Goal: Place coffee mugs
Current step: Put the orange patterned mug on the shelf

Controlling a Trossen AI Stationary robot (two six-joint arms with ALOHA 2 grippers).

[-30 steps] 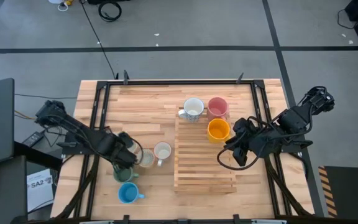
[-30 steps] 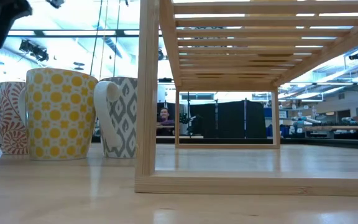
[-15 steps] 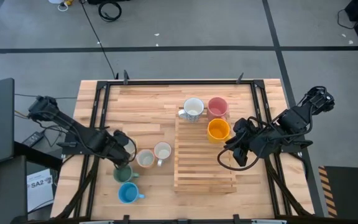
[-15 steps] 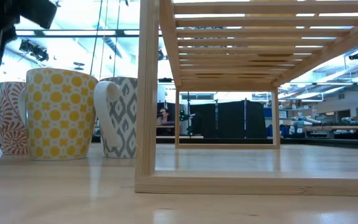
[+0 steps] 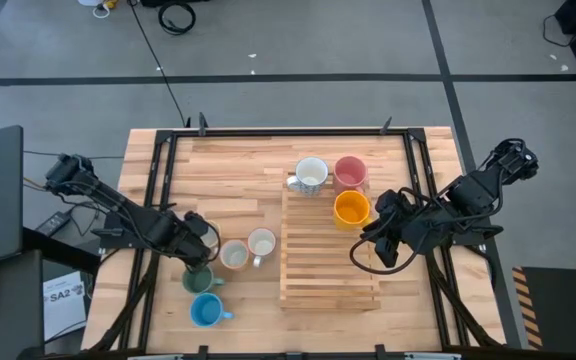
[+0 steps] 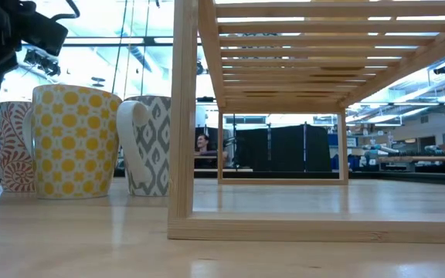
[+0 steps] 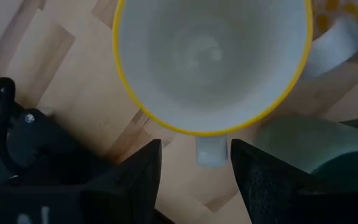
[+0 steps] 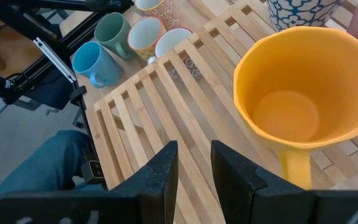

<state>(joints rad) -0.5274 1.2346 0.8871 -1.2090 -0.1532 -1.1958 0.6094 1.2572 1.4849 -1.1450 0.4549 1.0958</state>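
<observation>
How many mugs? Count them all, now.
8: white, pink, orange at the rack's far end; grey, yellow, green, blue left of it; a red-patterned one under the left arm.

Patterned white ceramic mugs (image 5: 311,175): four
Pink mug (image 5: 350,171): one
Orange mug (image 5: 352,208): one
Dark green mug (image 5: 199,279): one
Blue mug (image 5: 205,312): one
Slatted wooden rack (image 5: 329,262): one

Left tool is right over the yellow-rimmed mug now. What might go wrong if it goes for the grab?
The yellow-rimmed mug stands packed among the green mug and yellow-patterned mug; the open left tool straddles its handle, so closing or lifting may nudge a neighbour. A handle-only grip might let it swing.
</observation>
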